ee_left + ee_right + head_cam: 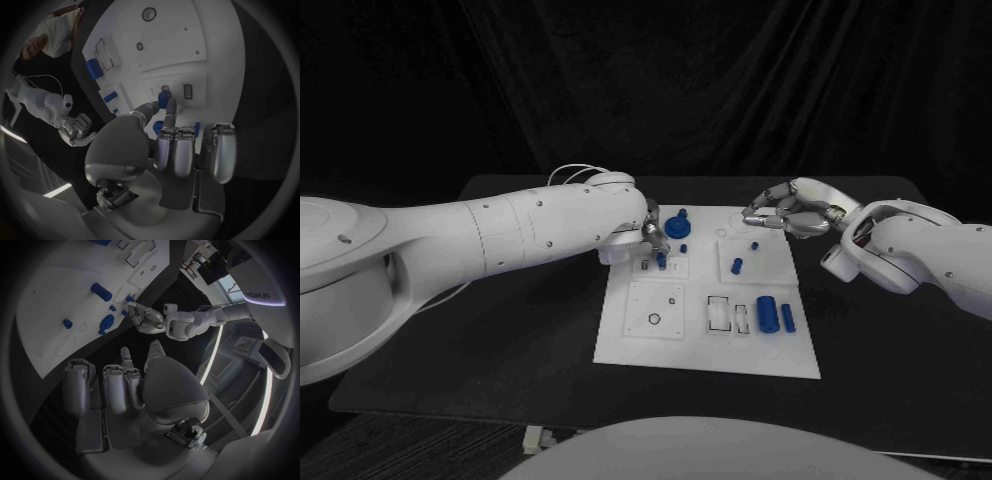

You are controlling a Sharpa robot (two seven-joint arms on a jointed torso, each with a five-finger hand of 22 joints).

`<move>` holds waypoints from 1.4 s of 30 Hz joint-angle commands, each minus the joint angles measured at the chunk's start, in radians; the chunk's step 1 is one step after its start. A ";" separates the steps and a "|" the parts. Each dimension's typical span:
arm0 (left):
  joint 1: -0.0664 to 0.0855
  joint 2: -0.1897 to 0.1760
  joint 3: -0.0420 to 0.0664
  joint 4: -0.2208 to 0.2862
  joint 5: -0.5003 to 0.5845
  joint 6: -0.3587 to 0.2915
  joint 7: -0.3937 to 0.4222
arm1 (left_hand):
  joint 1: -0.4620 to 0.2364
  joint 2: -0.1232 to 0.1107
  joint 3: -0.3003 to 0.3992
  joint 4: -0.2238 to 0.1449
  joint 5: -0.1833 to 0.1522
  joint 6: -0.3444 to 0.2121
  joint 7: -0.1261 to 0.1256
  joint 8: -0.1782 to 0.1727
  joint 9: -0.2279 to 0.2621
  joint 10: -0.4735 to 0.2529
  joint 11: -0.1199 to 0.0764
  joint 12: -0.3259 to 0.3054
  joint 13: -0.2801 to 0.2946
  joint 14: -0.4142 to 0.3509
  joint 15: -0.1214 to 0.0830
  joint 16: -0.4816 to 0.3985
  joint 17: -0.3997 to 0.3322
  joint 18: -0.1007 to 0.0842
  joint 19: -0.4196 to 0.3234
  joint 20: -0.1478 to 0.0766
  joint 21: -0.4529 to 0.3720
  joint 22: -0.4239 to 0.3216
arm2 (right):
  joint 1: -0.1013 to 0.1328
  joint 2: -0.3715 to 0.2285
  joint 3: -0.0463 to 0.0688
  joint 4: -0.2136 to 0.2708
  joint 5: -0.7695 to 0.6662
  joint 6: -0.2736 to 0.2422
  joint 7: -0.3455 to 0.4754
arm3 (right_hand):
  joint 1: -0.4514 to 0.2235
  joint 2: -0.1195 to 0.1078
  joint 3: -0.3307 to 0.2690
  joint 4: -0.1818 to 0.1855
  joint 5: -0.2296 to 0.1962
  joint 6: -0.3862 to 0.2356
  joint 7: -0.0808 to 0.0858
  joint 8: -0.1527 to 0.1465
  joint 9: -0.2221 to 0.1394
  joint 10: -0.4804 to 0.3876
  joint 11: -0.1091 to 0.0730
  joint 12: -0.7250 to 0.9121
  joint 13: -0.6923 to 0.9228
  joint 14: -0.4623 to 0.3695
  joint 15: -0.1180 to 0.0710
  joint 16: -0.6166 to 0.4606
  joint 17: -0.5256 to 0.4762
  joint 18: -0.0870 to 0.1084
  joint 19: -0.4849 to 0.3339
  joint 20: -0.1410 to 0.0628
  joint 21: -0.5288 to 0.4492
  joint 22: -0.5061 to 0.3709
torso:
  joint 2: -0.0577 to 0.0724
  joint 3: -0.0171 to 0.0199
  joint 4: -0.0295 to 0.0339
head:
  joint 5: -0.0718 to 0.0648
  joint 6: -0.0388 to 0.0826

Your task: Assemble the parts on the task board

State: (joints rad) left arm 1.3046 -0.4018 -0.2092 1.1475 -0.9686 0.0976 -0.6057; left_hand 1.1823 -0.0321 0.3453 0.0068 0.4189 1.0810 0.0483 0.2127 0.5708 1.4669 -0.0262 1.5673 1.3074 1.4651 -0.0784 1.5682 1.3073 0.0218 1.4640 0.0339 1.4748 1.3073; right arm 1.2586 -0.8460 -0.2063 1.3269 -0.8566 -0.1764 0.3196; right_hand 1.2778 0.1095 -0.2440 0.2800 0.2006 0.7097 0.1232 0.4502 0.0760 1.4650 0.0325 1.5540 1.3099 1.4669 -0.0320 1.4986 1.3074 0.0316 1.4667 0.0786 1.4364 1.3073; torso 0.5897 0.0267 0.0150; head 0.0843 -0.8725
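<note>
The left arm (488,232) reaches in from nine o'clock, its left hand (651,240) pointing downward with thumb and a finger pinched together. The right arm (920,255) enters from three o'clock; its right hand (788,212) hovers, fingers curled inward, holding nothing.

One word can be read: pale lettering, seemingly "sharpa", on a white torso casing (267,295) in the right wrist view, beyond the right hand (134,385) and well apart from it. The letters curve and are partly blurred, so the reading is uncertain.
</note>
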 commanded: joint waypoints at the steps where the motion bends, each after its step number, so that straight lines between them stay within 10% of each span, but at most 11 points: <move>1: -0.007 -0.001 -0.002 0.006 0.003 0.027 -0.003 | 0.003 0.010 0.031 -0.025 0.004 0.001 -0.008 0.006 0.002 0.104 -0.009 0.004 0.263 0.106 -0.008 0.003 0.263 0.016 0.015 -0.006 -0.005 0.137 | -0.002 0.000 0.001 -0.001 -0.003 0.012 -0.012 | 0.008 -0.002 -0.005 -0.003 0.006 0.002 0.005 -0.004 -0.002 0.074 0.008 -0.003 0.214 0.052 0.007 -0.003 0.109 0.008 0.015 0.007 -0.004 0.211 | 0.000 0.0005 0.0001 | 0.001 0.000; 42: -0.008 -0.011 -0.002 0.016 -0.025 0.021 -0.009 | 0.008 0.007 0.037 -0.028 -0.001 -0.003 -0.007 0.004 0.007 0.104 -0.008 0.004 0.263 0.106 -0.008 0.003 0.263 0.020 0.007 -0.007 -0.016 0.125 | -0.006 0.004 0.001 -0.005 -0.003 0.026 -0.016 | 0.014 -0.002 -0.006 -0.005 0.009 0.001 0.005 -0.004 -0.002 0.072 0.009 -0.004 0.212 0.051 0.008 -0.004 0.108 0.008 0.013 0.007 -0.008 0.210 | 0.000 0.0004 -0.0001 | 0.001 0.000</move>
State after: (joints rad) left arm 1.3007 -0.4119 -0.2096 1.1604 -0.9748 0.1136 -0.6131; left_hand 1.1855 -0.0288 0.3481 0.0096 0.4171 1.0789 0.0469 0.2136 0.5768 1.4668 -0.0262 1.5673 1.3074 1.4651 -0.0784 1.5682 1.3079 0.0217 1.4640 0.0339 1.4654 1.3079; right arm 1.2556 -0.8411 -0.2063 1.3204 -0.8566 -0.1594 0.3167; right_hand 1.2818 0.1051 -0.2467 0.2773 0.2049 0.7097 0.1232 0.4502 0.0753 1.4650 0.0325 1.5541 1.3103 1.4669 -0.0320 1.4986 1.3074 0.0316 1.4667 0.0786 1.4324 1.3077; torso 0.5897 0.0268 0.0151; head 0.0856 -0.8725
